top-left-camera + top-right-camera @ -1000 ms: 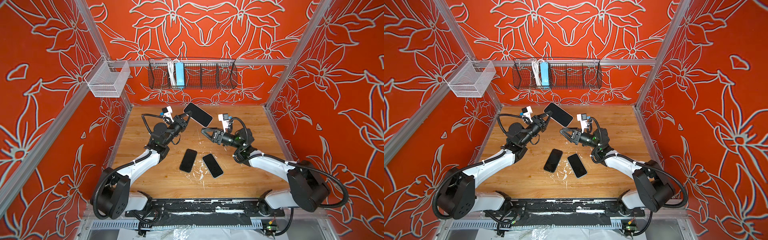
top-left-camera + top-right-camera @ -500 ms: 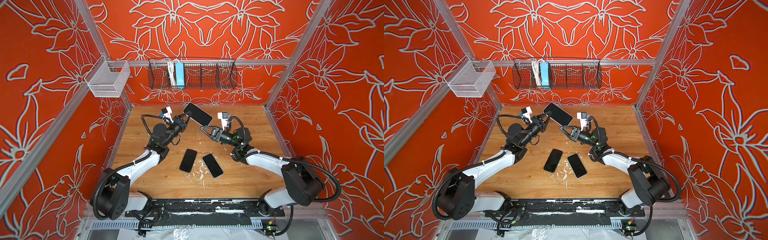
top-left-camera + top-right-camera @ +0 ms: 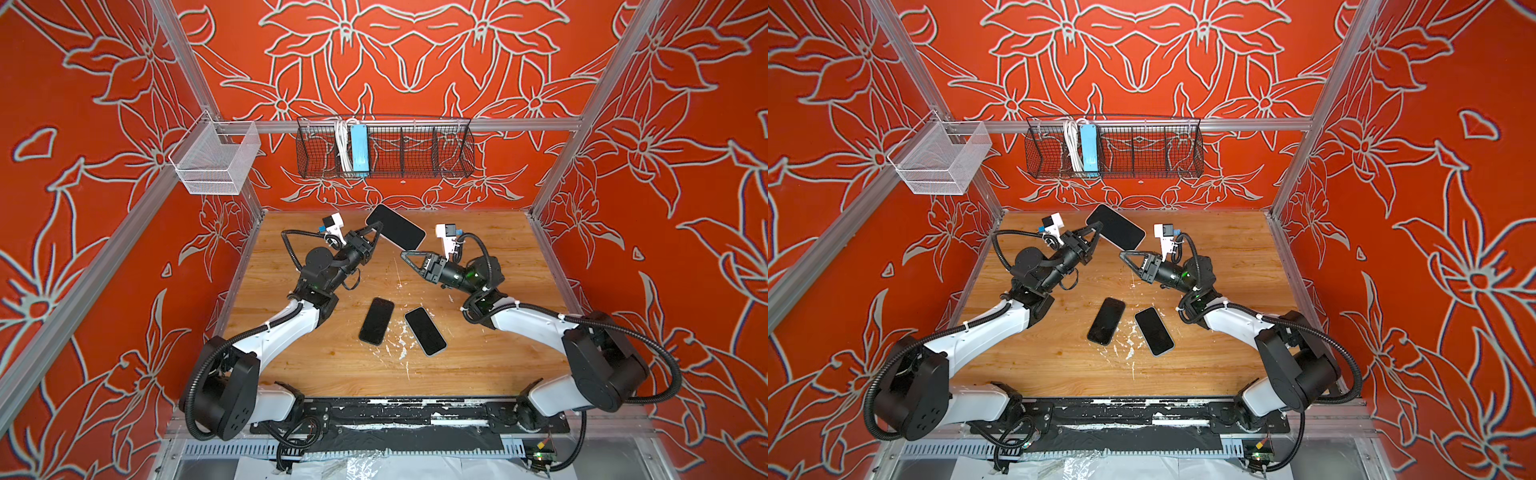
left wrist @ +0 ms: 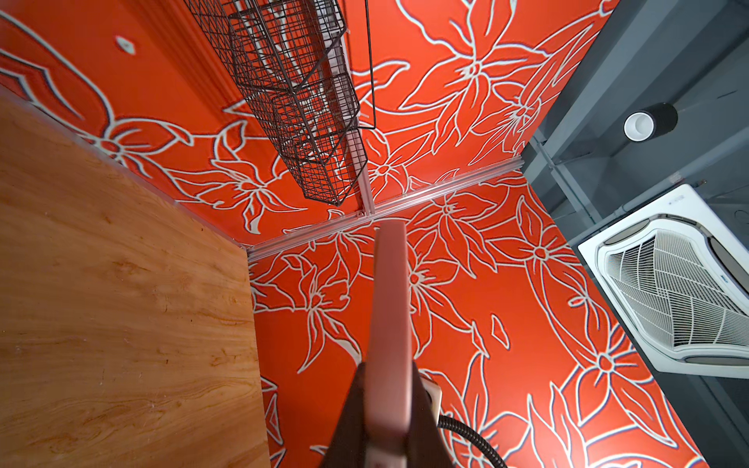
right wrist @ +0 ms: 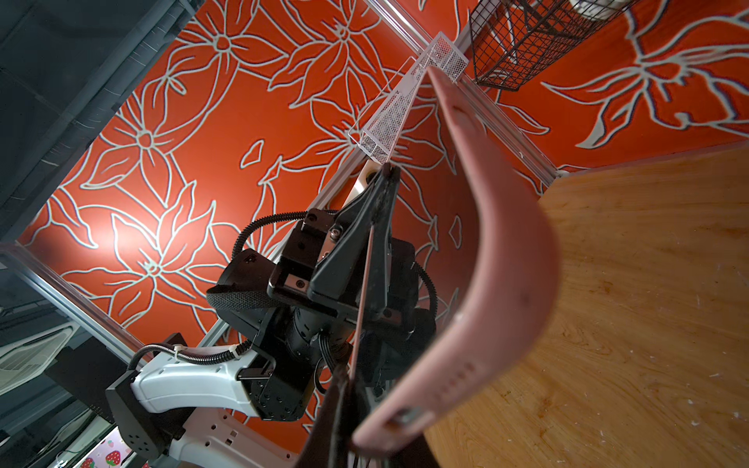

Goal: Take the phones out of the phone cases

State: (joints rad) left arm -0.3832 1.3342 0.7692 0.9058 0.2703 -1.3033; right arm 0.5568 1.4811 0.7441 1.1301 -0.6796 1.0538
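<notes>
Left gripper (image 3: pixel 376 227) is pressed together on one end of the cased phone (image 3: pixel 397 233) and holds it tilted, dark screen up, clear of the table (image 3: pixel 478 357) near the back wall. The left wrist view shows the pink case (image 4: pixel 391 324) edge-on between the fingers. Right gripper (image 3: pixel 407 255) sits at the phone's free lower corner, touching or just beside it. Its jaws look nearly together, but I cannot tell whether they pinch the case lip.

Handling, as a judgement: the phone is rigid with slick, fragile glass, and the case is soft and rubbery, so its lip should stretch. Best hold is probably the lip at that free corner, peeled back away from the screen. The risk is that the phone pops free and drops.

Two bare phones (image 3: pixel 376 321) (image 3: pixel 425 331) lie flat mid-table, well apart from both grippers. Open wood lies to the right. The black wire basket (image 3: pixel 384 145) hangs on the wall above and behind, limiting upward room.
</notes>
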